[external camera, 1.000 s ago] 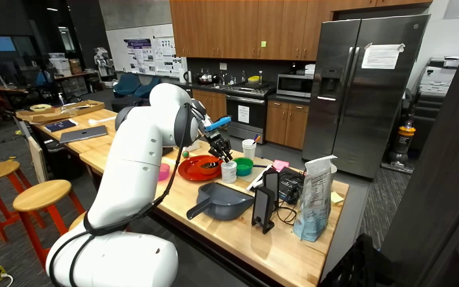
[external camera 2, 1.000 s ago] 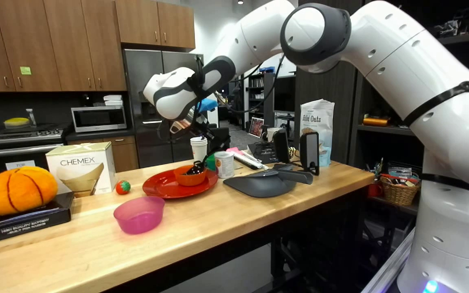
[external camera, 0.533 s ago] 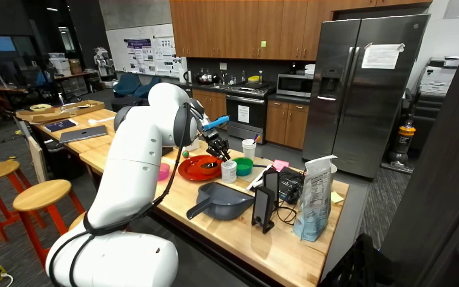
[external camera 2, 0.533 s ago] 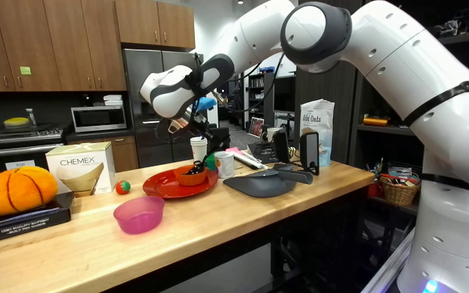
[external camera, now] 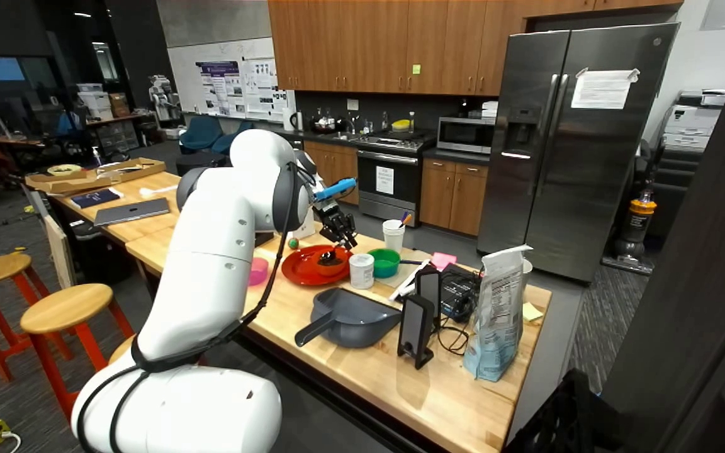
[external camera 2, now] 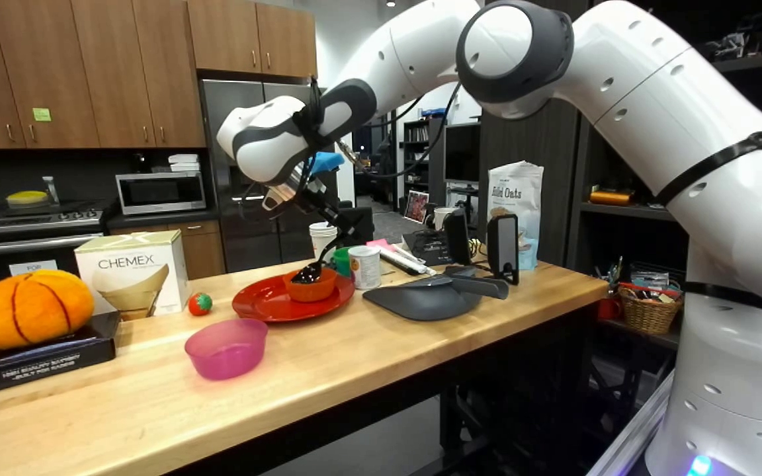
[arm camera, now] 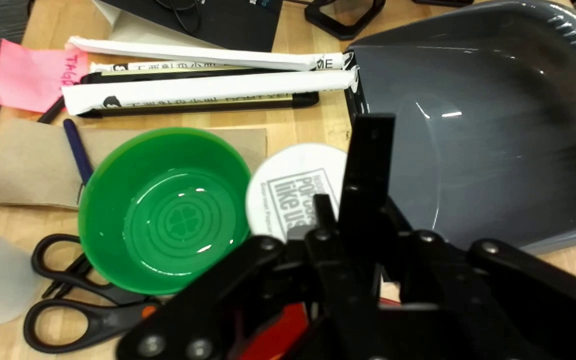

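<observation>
At the mouth of the orange bowl [external camera 2: 315, 292] on the red plate [external camera 2: 258, 301], the black spoon [external camera 2: 306, 272] shows more fully than a moment ago, perhaps because it is being lifted, while the jaws, higher up, look clamped tight around its upper end.

You've got CHEMEX on the carton [external camera 2: 131, 272] in an exterior view, HIGH QUALITY BATTERY on the black box [external camera 2: 37, 360] (second line starts BUILT FOR), Oats on the bag [external camera 2: 516, 188], FOR on the oven sign [external camera 2: 34, 268]. Wrist view gives you "like us" on the white lid [arm camera: 293, 182], ME plus Chinese characters across the paper sleeves [arm camera: 208, 91]. Handwriting on pink note [arm camera: 33, 75]: TAG, last character unclear. Fridge notice [external camera: 601, 88]: too small.
</observation>
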`<action>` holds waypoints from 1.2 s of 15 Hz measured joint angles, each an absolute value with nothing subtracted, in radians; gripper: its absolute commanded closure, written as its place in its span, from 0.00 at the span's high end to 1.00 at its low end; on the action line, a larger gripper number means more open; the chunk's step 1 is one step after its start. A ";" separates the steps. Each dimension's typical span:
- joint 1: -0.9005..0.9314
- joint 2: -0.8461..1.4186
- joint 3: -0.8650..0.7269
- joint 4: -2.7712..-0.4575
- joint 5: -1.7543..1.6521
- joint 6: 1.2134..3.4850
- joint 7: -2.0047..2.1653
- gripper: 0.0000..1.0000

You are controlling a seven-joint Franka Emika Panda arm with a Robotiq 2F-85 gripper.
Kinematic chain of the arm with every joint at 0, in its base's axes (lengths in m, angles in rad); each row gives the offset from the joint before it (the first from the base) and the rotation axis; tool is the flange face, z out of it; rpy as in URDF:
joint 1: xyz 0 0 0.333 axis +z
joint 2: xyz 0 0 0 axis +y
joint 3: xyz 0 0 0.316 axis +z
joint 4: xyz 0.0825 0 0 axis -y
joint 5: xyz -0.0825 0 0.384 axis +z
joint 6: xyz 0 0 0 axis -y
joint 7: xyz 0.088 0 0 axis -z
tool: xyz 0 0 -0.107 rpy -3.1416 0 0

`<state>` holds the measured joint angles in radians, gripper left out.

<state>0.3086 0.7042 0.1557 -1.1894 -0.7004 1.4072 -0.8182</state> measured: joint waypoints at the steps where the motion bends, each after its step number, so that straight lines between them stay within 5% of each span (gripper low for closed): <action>1: 0.308 0.705 0.155 -1.188 -0.700 1.407 -0.820 0.06; 18: 0.273 0.742 0.135 -1.193 -0.700 1.408 -0.827 0.06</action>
